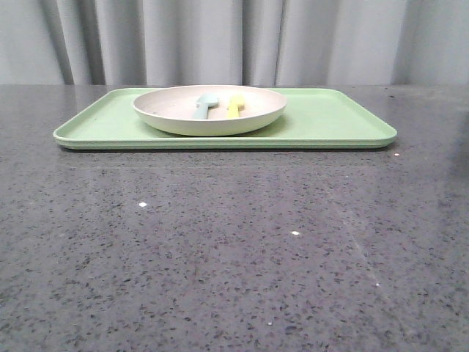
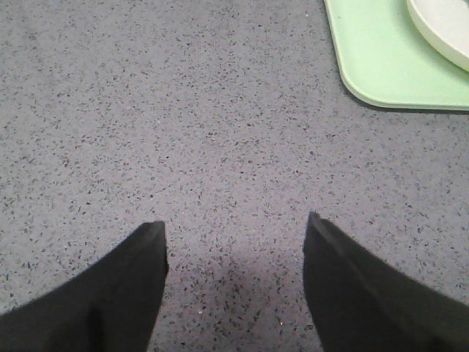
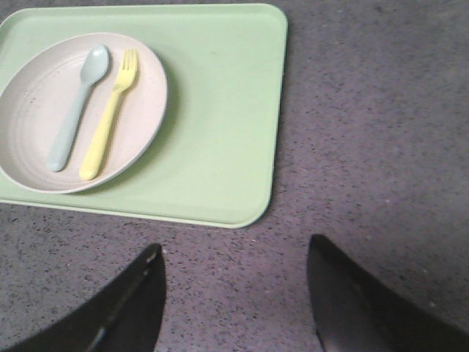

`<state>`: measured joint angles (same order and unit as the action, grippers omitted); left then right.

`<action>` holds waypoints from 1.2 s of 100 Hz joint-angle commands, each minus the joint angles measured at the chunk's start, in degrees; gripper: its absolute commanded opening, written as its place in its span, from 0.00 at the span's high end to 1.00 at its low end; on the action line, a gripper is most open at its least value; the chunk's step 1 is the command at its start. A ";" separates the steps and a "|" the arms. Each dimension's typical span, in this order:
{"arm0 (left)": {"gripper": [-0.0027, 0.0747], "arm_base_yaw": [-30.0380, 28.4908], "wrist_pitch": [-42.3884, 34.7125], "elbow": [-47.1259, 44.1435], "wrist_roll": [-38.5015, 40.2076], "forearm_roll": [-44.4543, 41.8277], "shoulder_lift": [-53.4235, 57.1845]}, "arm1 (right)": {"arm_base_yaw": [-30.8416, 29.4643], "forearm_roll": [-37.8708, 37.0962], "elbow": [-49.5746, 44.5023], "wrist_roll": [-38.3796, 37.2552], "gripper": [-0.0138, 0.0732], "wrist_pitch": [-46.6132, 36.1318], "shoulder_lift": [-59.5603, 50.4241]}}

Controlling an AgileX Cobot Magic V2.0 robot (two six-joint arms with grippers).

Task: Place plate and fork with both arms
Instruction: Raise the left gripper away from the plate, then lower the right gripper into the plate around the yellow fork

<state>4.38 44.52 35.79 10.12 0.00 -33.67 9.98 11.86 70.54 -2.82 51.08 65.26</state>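
Both grippers, left [image 2: 234, 227] and right [image 3: 236, 253], gape empty over the table; the fork [image 3: 108, 114] lies in the plate [image 1: 209, 110] beside a spoon [image 3: 75, 106], so the right should pinch its handle clear of that.

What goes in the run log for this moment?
left hand open, empty | right hand open, empty | yellow plastic fork in round cream plate | plate on light-green rectangular tray
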 commanded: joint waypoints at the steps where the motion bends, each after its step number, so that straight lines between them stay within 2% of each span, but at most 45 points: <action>1: 0.44 -0.12 -3.61 1.48 0.34 0.00 -0.05 | 2.54 0.35 3.82 -0.92 0.34 -3.38 2.46; 20: 0.44 -0.12 -3.61 1.48 0.34 0.00 -0.05 | 8.57 -3.25 8.91 -5.19 0.34 -3.44 9.97; 46: 0.44 -0.12 -3.61 1.48 0.34 0.00 -0.05 | 18.39 -16.06 17.83 -17.19 0.34 -3.44 19.93; 60: 0.44 -0.12 -3.61 1.48 0.34 0.00 -0.05 | 22.02 -20.74 23.74 -21.22 0.34 -1.85 25.73; 95: 0.44 -0.12 -3.61 1.48 0.34 0.00 -0.05 | 25.73 -26.01 40.56 -28.14 0.34 5.65 40.23; 120: 0.44 -0.12 -3.61 1.48 0.34 0.00 -0.05 | 26.35 -28.08 46.13 -31.50 0.34 7.92 46.65</action>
<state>4.38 44.52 35.79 10.12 0.00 -33.61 36.19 -13.92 114.03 -33.42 60.29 113.66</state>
